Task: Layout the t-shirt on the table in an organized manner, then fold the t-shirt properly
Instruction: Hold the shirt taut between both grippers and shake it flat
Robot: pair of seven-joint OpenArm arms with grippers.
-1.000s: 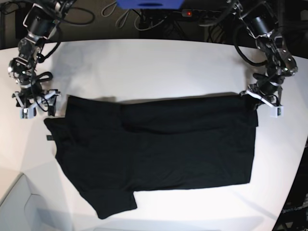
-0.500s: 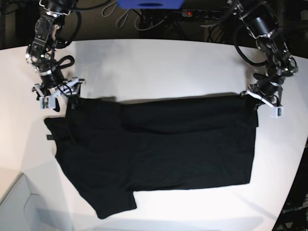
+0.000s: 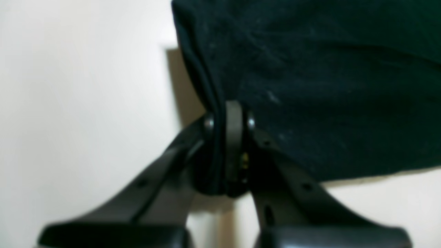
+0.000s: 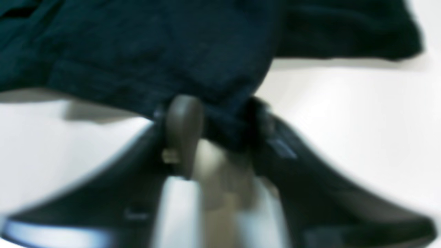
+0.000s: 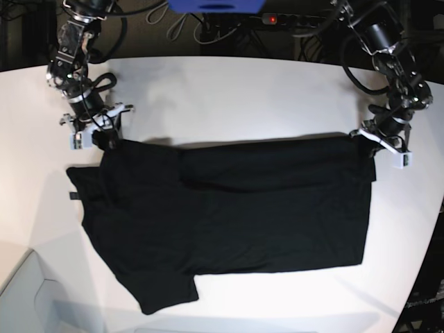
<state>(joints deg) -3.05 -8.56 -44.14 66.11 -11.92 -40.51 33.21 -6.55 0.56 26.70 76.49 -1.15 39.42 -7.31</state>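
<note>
In the base view, the black t-shirt (image 5: 236,211) lies spread on the white table (image 5: 229,97), wide from side to side, with 1 short sleeve pointing to the near edge at the lower left. A small dark tag (image 5: 71,197) sticks out at the far left side of the cloth. The right gripper (image 5: 98,137) stands at the upper left corner of the shirt, and the left gripper (image 5: 378,149) stands at the upper right corner. Both touch the top edge of the cloth. Behind the table there are dark cables (image 5: 208,31) and a blue object (image 5: 216,5).

In the left wrist view, the left gripper (image 3: 229,124) is closed tight on the edge of the t-shirt (image 3: 310,79). A thin fold of black cloth runs down between the 2 fingers (image 3: 234,137), and no gap shows between them. The white table (image 3: 79,103) is on the left side and under the cloth.

In the right wrist view, the picture is blurred. The fingers (image 4: 181,131) of the right gripper (image 4: 220,127) stand on both sides of a bunch of the t-shirt (image 4: 155,55), and the cloth sits between them, but the gripper is not yet clamped on the shirt corner, with the jaws still partly open and closing. The table (image 4: 361,120) is bright around it.
</note>
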